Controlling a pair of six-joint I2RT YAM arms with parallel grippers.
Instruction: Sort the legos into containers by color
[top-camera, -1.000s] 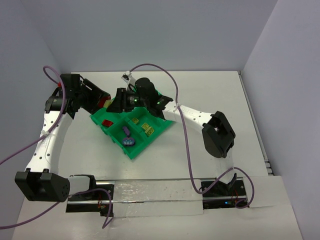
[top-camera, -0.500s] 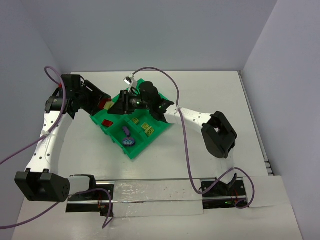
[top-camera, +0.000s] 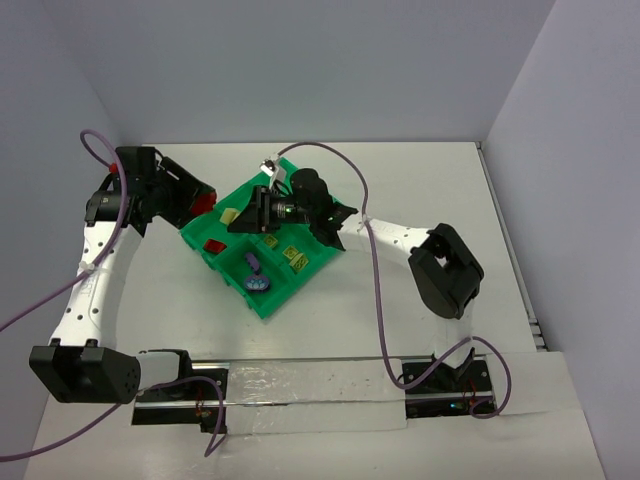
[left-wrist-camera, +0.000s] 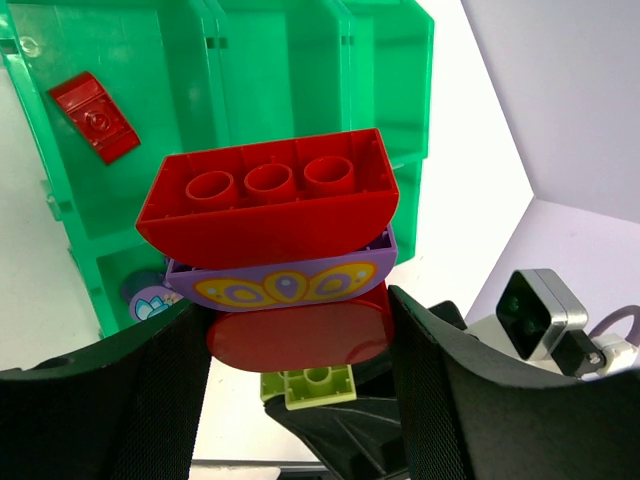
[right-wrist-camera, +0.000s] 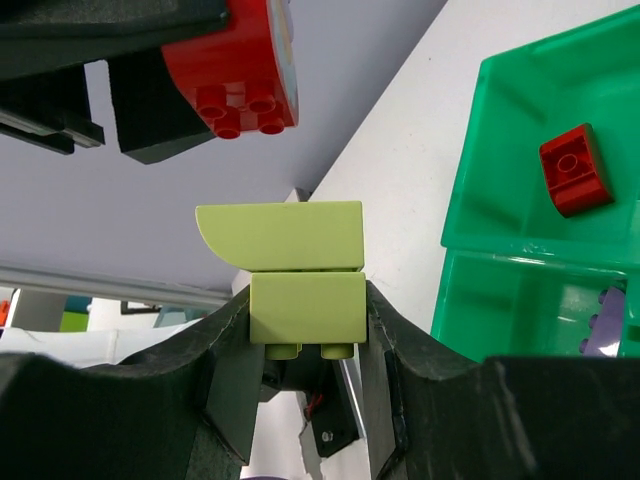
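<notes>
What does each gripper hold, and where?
Left gripper: red-and-purple brick stack, at its lower sides. Right gripper: yellow-green brick pair, by the lower brick.

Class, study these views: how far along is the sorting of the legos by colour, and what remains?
Done: a red brick, yellow bricks and purple pieces lie in separate bins of the green tray. In hand: the left gripper grips a red-and-purple stack; the right gripper grips yellow-green bricks. Left: that stack likely needs splitting, and all held pieces still need bins.
</notes>
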